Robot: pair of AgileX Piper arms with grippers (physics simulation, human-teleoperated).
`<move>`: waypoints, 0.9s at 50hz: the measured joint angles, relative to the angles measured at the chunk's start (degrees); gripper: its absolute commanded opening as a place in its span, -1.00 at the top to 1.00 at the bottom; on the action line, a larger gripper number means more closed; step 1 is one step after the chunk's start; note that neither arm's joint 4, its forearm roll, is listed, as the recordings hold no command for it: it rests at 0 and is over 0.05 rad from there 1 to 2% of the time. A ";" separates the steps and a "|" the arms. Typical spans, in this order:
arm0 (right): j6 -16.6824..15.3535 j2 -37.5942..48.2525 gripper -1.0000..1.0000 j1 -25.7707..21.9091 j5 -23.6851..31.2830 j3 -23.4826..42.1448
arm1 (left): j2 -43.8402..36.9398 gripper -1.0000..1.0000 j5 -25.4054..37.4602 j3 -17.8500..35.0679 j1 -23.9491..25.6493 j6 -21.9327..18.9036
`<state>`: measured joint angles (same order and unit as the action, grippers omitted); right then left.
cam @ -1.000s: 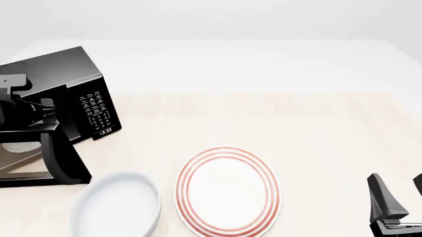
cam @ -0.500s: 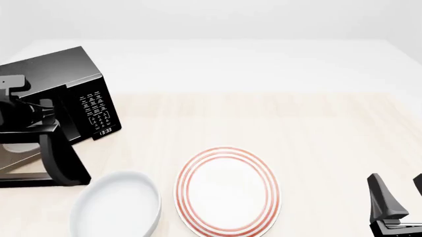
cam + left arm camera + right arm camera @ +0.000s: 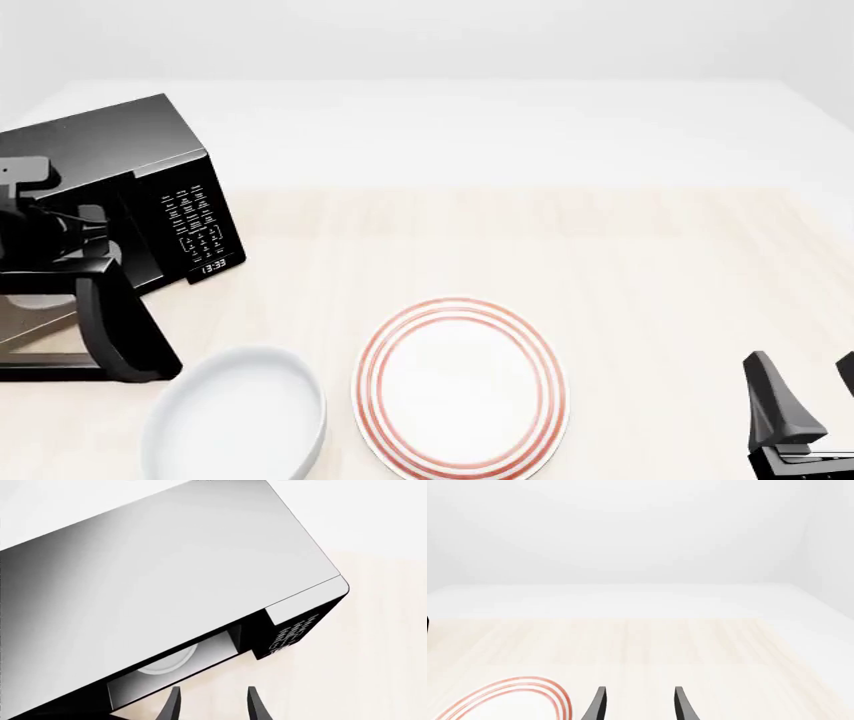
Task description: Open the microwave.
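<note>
The black microwave (image 3: 120, 170) stands at the table's far left, with its button panel (image 3: 194, 222) facing front-right. Its door (image 3: 118, 325) stands swung out toward the near side. The left wrist view looks down on the microwave's top (image 3: 167, 575) and into the open cavity, where the white turntable plate (image 3: 167, 661) shows. My left gripper (image 3: 212, 706) is open and empty, just in front of the cavity opening. In the front view the left arm (image 3: 47, 225) overlaps the microwave's front. My right gripper (image 3: 805, 395) is open and empty at the near right; it also shows in the right wrist view (image 3: 639, 705).
A white bowl (image 3: 238, 420) sits near the front, just right of the open door. A white plate with red rings (image 3: 461, 392) lies beside it at the front middle; its edge shows in the right wrist view (image 3: 520, 692).
The microwave door has swung a little further open to the left. The left arm has shifted slightly with it. The right arm has not moved.
</note>
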<state>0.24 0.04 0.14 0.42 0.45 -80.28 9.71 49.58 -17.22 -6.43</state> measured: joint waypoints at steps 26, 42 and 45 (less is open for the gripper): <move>0.00 0.00 -1.00 0.00 0.00 0.00 | 1.49 -1.00 -3.90 -2.61 -0.11 -0.66; 0.00 0.00 -1.00 0.00 0.00 0.00 | 4.43 -1.00 -3.54 -5.24 -0.46 -0.16; 0.00 0.00 -1.00 0.00 0.00 0.00 | 6.04 -1.00 -2.05 -6.24 -0.83 0.05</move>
<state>0.25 0.04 0.14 0.42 0.45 -74.24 7.66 43.35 -18.05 -6.38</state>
